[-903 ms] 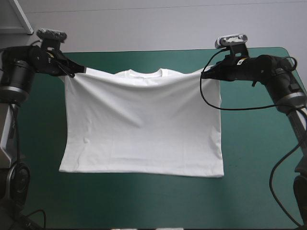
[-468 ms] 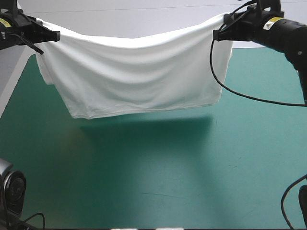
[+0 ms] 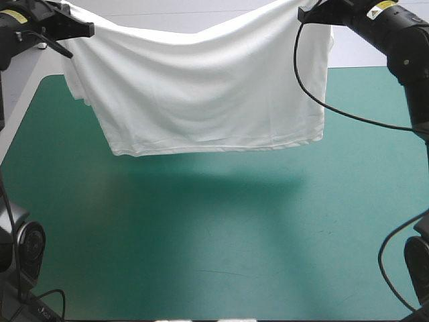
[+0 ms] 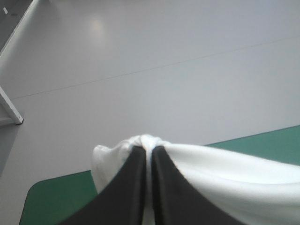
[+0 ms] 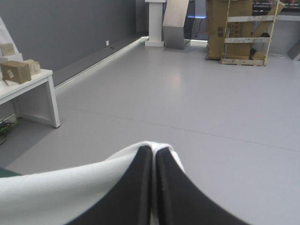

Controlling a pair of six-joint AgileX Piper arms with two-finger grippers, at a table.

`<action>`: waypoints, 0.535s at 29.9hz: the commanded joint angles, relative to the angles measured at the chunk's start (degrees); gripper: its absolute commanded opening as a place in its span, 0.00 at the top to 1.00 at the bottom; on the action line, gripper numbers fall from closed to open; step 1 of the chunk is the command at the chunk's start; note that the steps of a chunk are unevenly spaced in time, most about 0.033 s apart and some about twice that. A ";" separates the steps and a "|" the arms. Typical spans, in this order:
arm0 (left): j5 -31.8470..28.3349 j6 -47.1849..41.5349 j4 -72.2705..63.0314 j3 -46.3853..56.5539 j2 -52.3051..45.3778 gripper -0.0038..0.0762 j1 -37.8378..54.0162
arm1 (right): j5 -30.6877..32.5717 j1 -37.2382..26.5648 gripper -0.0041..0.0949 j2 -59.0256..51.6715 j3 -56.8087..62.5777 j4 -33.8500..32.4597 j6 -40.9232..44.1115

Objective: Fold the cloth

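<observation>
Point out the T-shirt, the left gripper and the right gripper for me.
T-shirt (image 3: 208,94), high view, middle of the hanging cloth.
left gripper (image 4: 150,150), left wrist view, between the fingertips clamping the T-shirt.
right gripper (image 5: 153,150), right wrist view, between the fingertips clamping the T-shirt.

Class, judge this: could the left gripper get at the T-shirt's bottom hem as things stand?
Probably not: the left gripper is shut on an upper corner of the T-shirt, held aloft; the hem hangs below.

No legible text. Yellow sticker (image 3: 383,6) on right arm (image 3: 402,43), perhaps warning label, unreadable.
</observation>
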 commanded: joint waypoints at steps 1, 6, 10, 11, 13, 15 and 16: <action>-10.87 -0.01 -1.18 -1.54 0.89 0.93 -0.04 | -13.31 -0.30 0.98 1.57 -1.82 0.28 -0.62; -20.50 1.11 -1.18 -1.69 4.09 0.93 -0.04 | -23.82 -0.30 0.98 6.04 -2.05 0.28 -0.89; -22.46 1.11 -1.18 -2.27 5.40 0.93 -0.04 | -23.63 -0.40 0.98 8.29 -3.09 0.01 -0.89; -22.35 1.22 -1.18 -2.27 5.96 0.93 -0.04 | -23.31 -0.40 0.98 8.60 -3.09 -0.10 -0.89; -20.87 1.24 -1.18 -2.27 6.89 0.93 -0.04 | -20.98 -0.40 0.98 9.18 -3.09 -0.09 -0.78; -18.77 1.24 -1.21 -2.27 7.98 0.93 -0.04 | -17.23 -0.40 0.98 9.78 -3.09 -0.09 0.57; -16.43 1.34 -1.21 -2.27 8.55 0.93 -0.04 | -14.21 -0.40 0.98 10.27 -3.09 -0.11 1.14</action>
